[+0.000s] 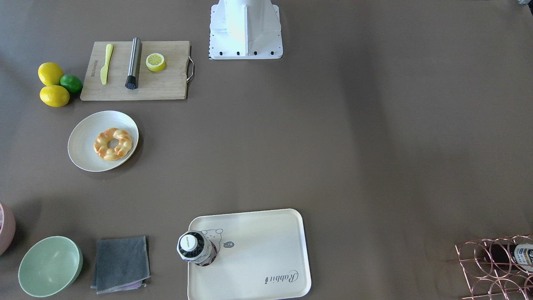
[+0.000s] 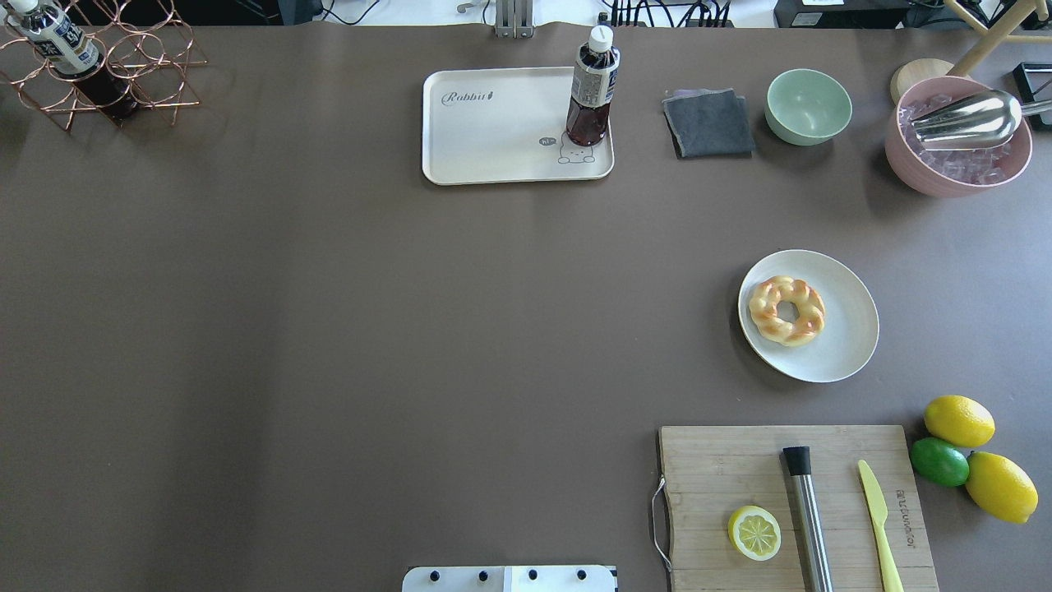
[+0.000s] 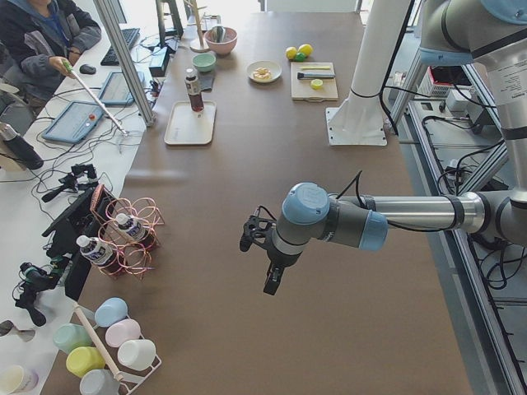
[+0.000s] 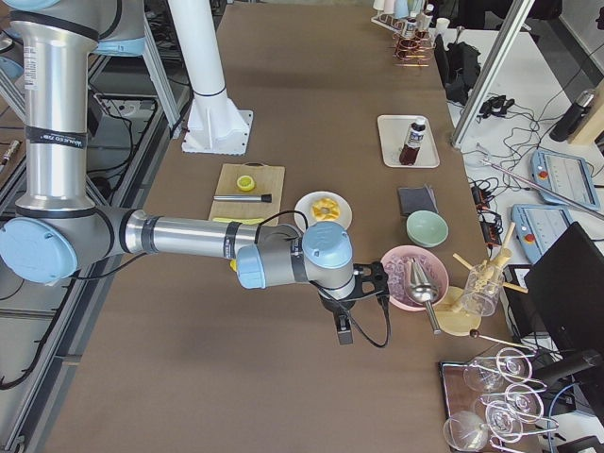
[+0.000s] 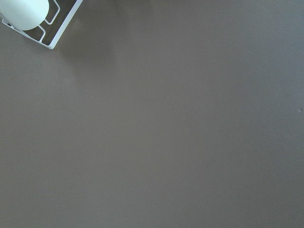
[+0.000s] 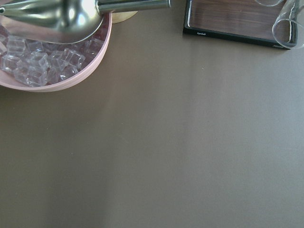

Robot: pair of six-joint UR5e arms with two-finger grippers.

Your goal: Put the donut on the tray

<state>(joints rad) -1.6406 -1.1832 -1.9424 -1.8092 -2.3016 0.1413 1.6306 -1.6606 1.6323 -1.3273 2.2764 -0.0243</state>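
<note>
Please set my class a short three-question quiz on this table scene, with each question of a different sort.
1. Fill the gap: the donut rests on a round white ____.
2. What stands on the tray? A: a bottle. B: a bowl. C: a lemon.
3. True or false: the donut already lies on the tray.

Key: 1 plate. 2 A. 3 false, since the donut lies apart from the tray.
</note>
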